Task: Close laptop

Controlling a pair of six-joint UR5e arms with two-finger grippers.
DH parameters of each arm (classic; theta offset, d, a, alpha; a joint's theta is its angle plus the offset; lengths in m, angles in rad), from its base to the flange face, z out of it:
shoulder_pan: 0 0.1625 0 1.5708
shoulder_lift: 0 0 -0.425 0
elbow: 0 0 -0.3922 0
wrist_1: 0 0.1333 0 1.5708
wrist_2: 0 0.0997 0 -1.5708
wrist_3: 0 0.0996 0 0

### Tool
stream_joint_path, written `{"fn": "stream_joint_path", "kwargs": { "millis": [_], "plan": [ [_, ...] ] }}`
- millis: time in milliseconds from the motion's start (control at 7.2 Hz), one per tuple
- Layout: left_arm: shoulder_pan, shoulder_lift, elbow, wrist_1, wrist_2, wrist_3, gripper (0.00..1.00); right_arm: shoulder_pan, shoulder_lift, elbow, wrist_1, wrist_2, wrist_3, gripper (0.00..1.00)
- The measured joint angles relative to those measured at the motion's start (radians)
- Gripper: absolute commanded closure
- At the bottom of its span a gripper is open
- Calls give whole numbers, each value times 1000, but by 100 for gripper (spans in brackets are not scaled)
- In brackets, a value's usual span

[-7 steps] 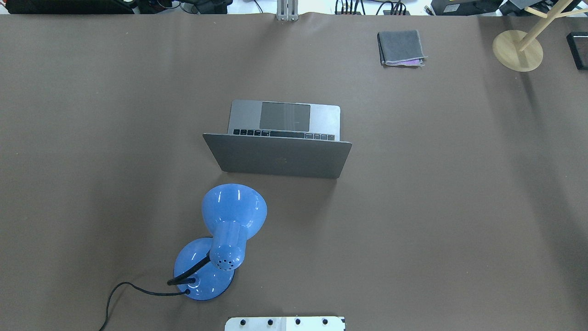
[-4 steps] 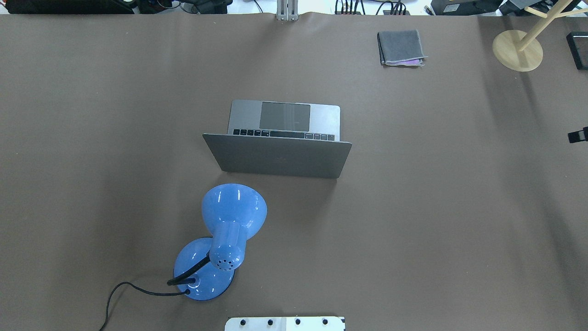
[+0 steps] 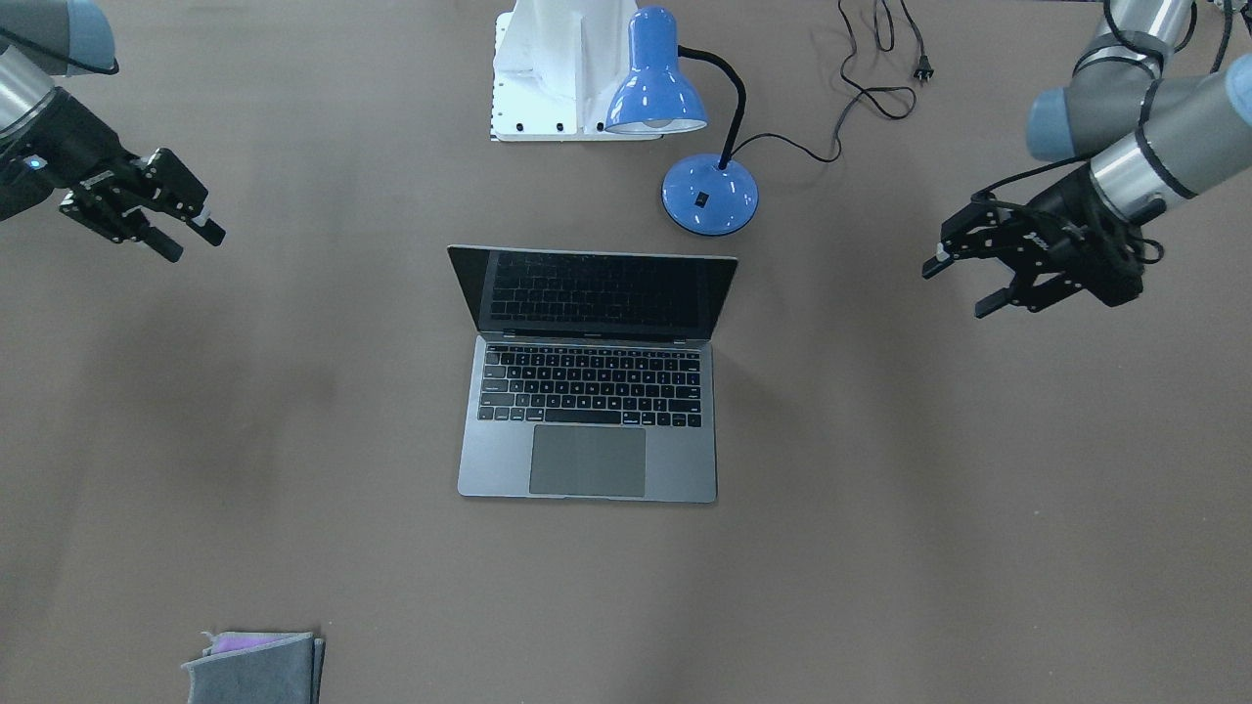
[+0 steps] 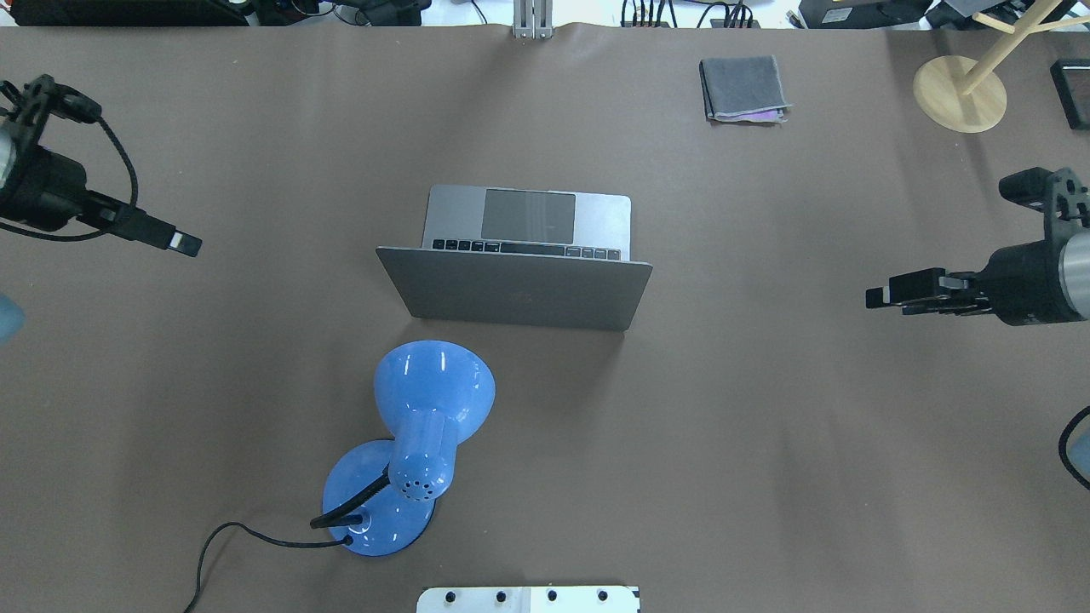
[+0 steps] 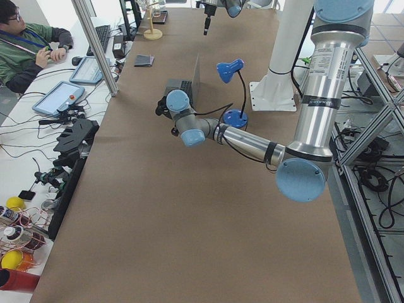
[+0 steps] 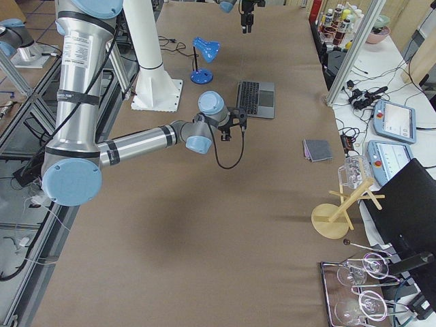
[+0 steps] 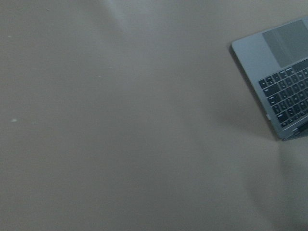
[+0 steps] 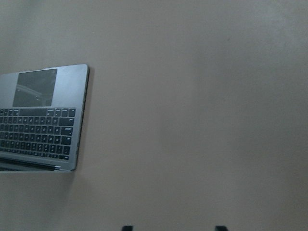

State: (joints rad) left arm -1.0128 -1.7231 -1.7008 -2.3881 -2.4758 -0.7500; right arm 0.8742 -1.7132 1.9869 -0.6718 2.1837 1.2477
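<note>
Sitting lid-up: grey laptop (image 3: 590, 381); L end effector (image 3: 954, 292) & R end effector (image 3: 196, 245) spread.

From overhead we lose most keys behind the laptop (image 4: 519, 289) lid; the front view's edge crops the folded cloth (image 3: 256, 670)

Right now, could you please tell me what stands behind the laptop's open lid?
A blue desk lamp, apart from the laptop; the table under its base is covered.
</note>
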Motion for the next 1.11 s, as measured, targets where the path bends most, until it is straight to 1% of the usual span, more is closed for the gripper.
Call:
{"fn": "stream_joint_path", "kwargs": {
  "millis": [278, 417, 694, 833, 1111],
  "plan": [
    [90, -12, -2, -105, 5, -158, 100, -73, 27, 49, 1, -22, 94, 100],
    [131, -35, -3, -143, 5, -247, 100, -122, 58, 60, 0, -74, 147, 100],
    [200, -114, 2, -184, 24, -418, 100, -223, 125, 65, -9, -219, 231, 100],
    [230, -146, 6, -189, 59, -462, 100, -253, 172, 65, -41, -260, 262, 100],
    [260, -206, 15, -189, 98, -532, 100, -284, 288, 65, -181, -313, 299, 100]
  ]
}}
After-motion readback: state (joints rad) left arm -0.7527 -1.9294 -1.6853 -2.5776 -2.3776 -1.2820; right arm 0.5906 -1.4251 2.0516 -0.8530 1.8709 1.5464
